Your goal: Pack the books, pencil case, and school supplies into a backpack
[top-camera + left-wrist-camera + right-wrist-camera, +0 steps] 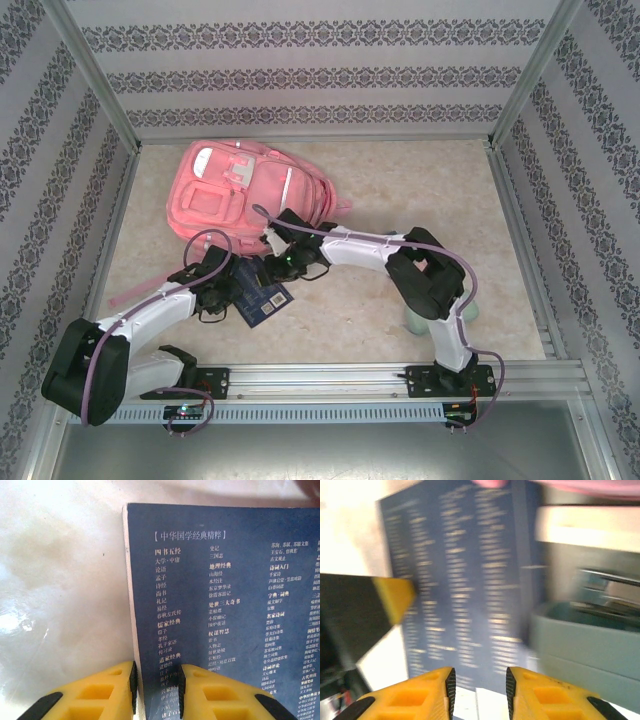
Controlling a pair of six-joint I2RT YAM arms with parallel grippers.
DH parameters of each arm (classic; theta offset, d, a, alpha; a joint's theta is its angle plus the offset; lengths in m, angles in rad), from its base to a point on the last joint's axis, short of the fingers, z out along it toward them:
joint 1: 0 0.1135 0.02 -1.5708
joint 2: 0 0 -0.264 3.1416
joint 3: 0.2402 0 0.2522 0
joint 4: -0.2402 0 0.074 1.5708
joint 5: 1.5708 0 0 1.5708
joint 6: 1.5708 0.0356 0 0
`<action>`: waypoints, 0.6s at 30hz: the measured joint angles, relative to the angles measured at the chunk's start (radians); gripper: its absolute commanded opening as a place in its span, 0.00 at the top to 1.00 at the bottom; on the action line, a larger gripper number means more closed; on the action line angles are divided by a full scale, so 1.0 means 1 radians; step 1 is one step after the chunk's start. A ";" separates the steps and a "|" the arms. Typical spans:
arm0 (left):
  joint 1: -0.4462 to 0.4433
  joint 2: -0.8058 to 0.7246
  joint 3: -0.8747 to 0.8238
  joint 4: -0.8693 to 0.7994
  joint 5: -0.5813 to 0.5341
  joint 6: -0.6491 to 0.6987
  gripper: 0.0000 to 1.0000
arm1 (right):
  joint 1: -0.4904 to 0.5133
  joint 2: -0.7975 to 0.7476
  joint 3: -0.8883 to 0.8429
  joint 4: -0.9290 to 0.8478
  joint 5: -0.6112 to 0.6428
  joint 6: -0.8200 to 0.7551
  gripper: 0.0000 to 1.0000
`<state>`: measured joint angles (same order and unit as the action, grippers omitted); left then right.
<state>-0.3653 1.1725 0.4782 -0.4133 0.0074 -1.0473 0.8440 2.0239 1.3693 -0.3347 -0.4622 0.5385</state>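
1. Beside the backpack, a navy book waits, not yet inside: book-packing step.
2. Left gripper narrowly parted astride its edge, grip unclear.
3. Right gripper part-open, seemingly empty through blur.
4. Next: firm hold, lift to backpack.

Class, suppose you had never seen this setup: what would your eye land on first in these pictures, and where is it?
The big pink backpack, lying far left on the table, grabs attention first. Just in front is a navy book covered in columns of pale Chinese print, with the left gripper and right gripper poised at it, yellow fingers apart.
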 measured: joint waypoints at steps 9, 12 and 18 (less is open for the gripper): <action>0.000 0.000 0.000 0.000 0.000 0.003 0.72 | -0.004 -0.001 0.002 -0.006 0.039 -0.030 0.62; 0.000 -0.001 0.000 0.000 0.000 0.004 0.72 | 0.015 0.011 0.026 -0.027 0.072 -0.044 0.61; 0.000 -0.001 0.000 0.000 0.000 0.004 0.72 | 0.056 0.027 0.063 -0.050 0.169 -0.048 0.58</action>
<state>-0.3653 1.1717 0.4782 -0.4137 0.0074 -1.0435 0.9005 2.0514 1.4326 -0.3847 -0.2932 0.4904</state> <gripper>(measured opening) 0.281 0.422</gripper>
